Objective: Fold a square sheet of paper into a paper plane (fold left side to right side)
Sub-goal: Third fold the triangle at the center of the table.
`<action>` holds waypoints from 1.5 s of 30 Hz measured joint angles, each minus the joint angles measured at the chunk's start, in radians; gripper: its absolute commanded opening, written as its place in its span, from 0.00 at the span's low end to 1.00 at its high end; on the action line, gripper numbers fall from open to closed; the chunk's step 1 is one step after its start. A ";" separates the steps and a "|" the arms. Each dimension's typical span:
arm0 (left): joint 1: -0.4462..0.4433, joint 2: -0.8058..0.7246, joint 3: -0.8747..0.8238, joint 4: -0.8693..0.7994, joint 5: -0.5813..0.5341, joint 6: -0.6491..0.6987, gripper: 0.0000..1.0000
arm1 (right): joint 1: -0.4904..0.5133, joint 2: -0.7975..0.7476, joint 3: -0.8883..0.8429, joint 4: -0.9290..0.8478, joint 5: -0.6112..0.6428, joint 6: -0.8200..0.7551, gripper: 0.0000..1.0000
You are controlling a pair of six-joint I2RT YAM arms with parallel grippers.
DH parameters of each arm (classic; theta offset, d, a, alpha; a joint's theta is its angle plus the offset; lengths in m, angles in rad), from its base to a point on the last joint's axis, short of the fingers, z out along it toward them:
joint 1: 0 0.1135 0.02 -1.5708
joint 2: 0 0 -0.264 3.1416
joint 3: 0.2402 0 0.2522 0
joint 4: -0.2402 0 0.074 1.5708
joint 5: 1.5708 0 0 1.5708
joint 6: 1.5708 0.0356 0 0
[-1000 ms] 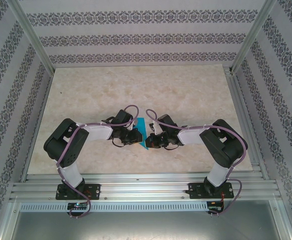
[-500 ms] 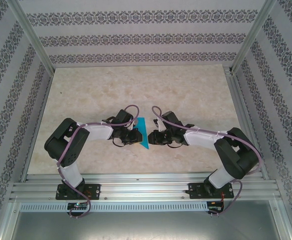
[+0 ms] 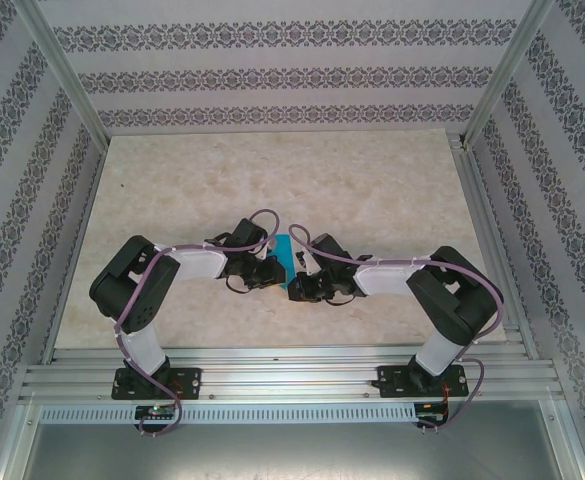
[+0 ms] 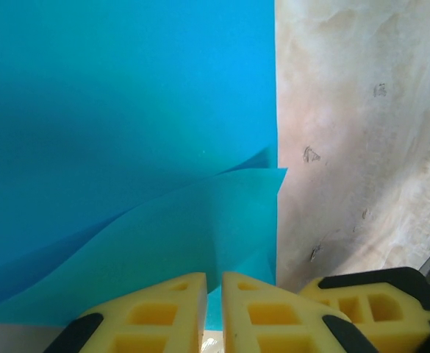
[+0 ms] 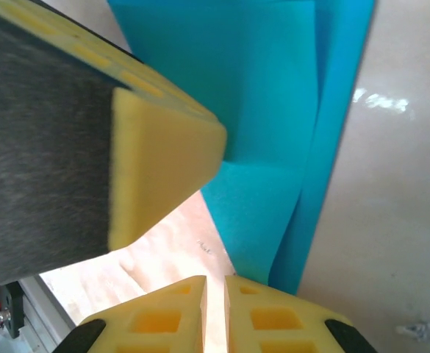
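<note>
Left hand: fingers pressed together on the near edge of a raised flap of the square sheet of paper. The sheet lies on the worktop between my two hands. Right hand: fingers slightly apart, nothing visible between them, set just beside the paper's pointed end. Assessment: the sheet is already folded narrow in several layers. This flap is lifted and not creased flat, so I judge further folds remain.
</note>
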 measured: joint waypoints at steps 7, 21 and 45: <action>-0.001 0.000 0.000 0.000 -0.003 0.003 0.16 | -0.002 0.009 0.003 0.003 -0.001 0.005 0.15; -0.001 0.004 0.007 -0.004 -0.005 0.006 0.16 | -0.022 -0.002 0.000 0.052 -0.007 0.052 0.07; 0.010 0.006 0.049 -0.069 -0.027 0.063 0.23 | -0.035 0.019 -0.043 0.098 -0.008 0.079 0.05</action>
